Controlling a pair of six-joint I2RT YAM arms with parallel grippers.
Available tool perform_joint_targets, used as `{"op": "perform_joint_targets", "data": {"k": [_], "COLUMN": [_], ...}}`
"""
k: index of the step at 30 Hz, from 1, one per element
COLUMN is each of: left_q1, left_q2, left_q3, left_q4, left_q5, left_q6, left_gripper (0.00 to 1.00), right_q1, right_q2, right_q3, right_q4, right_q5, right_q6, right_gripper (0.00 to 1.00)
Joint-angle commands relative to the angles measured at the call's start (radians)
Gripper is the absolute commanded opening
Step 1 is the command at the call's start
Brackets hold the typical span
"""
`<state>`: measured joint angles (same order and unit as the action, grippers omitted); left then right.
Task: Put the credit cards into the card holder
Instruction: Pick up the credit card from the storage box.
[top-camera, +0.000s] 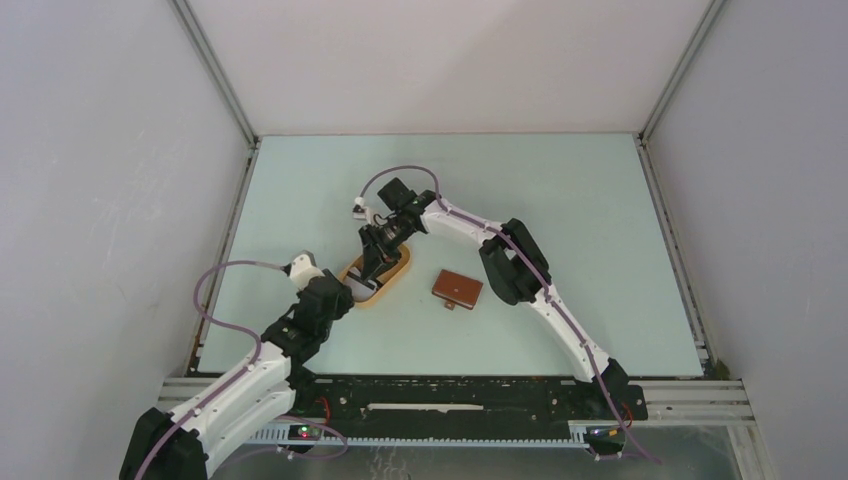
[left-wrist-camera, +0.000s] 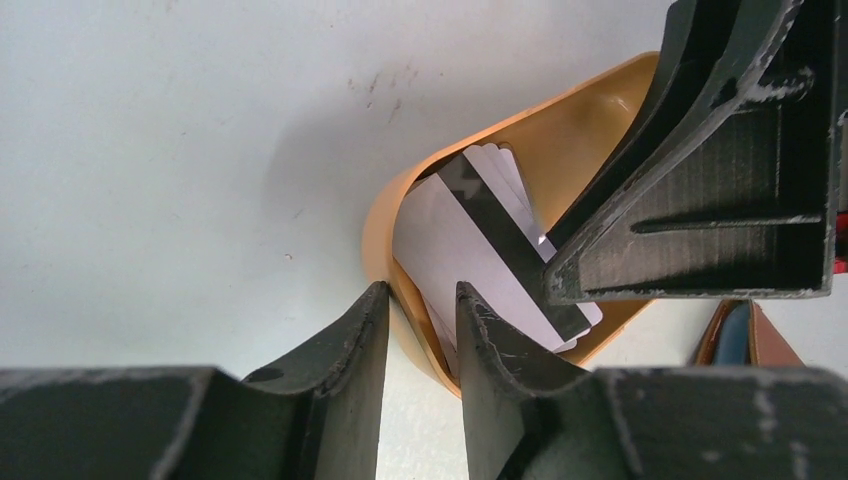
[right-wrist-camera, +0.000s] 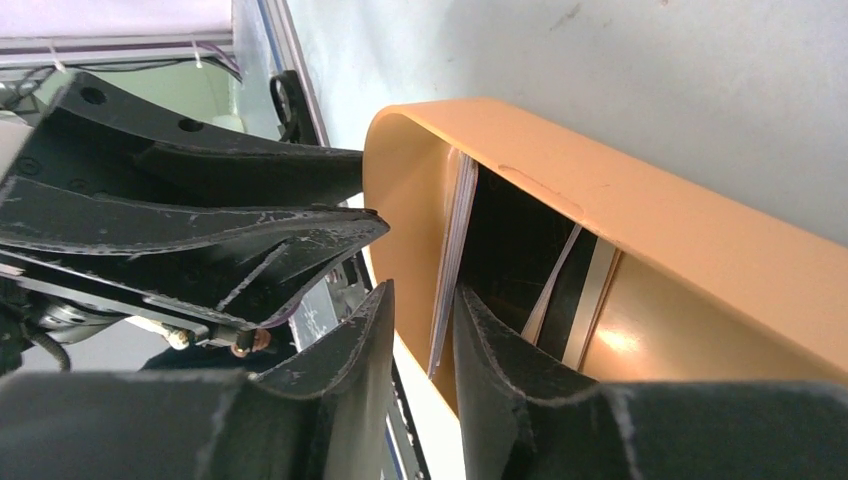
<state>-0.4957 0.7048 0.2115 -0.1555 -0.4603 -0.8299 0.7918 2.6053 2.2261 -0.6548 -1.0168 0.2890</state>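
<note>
Bright, even, diffuse overhead light. Soft shadow on bench (left-wrist-camera: 150, 150) left of orange tray (left-wrist-camera: 580, 125). Small glossy highlight on tray's inner wall. Wrist views soft in near foreground.

Both grippers are at one end of the tray (left-wrist-camera: 580, 120). The left gripper (left-wrist-camera: 421, 292) straddles its near-left wall, and the right gripper (right-wrist-camera: 422, 292) reaches in from the far side, jaws over the cards inside. The credit cards (left-wrist-camera: 470, 250) lean inside the tray. The card holder (top-camera: 457, 289) lies apart, right of the tray, and bare table (top-camera: 560, 190) opens beyond.
</note>
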Motion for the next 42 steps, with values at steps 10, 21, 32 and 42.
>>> {"op": "perform_joint_targets", "data": {"k": [10,21,32,42], "left_q1": [0.013,0.017,0.02,0.025], "left_q2": [-0.016,-0.024,-0.038,-0.057], "left_q3": [-0.003,-0.021,-0.031,-0.031], "left_q4": [0.067,0.089,0.094,0.082], "left_q5": [0.001,0.019,0.026,0.029], "left_q6": [0.02,0.022,0.023,0.027], "left_gripper": [0.35,0.35,0.35,0.35], "right_q1": [0.024,0.036,0.042,0.018], "right_q2": [-0.045,0.007,0.03,0.007], "right_q3": [0.042,0.057,0.07,0.078], "right_q4": [-0.105,-0.023,-0.032,-0.054], "right_q5": [0.037,-0.044,0.01,0.015], "right_q6": [-0.093,0.009,0.0,-0.017], "right_gripper": [0.52,0.55,0.6,0.55]}}
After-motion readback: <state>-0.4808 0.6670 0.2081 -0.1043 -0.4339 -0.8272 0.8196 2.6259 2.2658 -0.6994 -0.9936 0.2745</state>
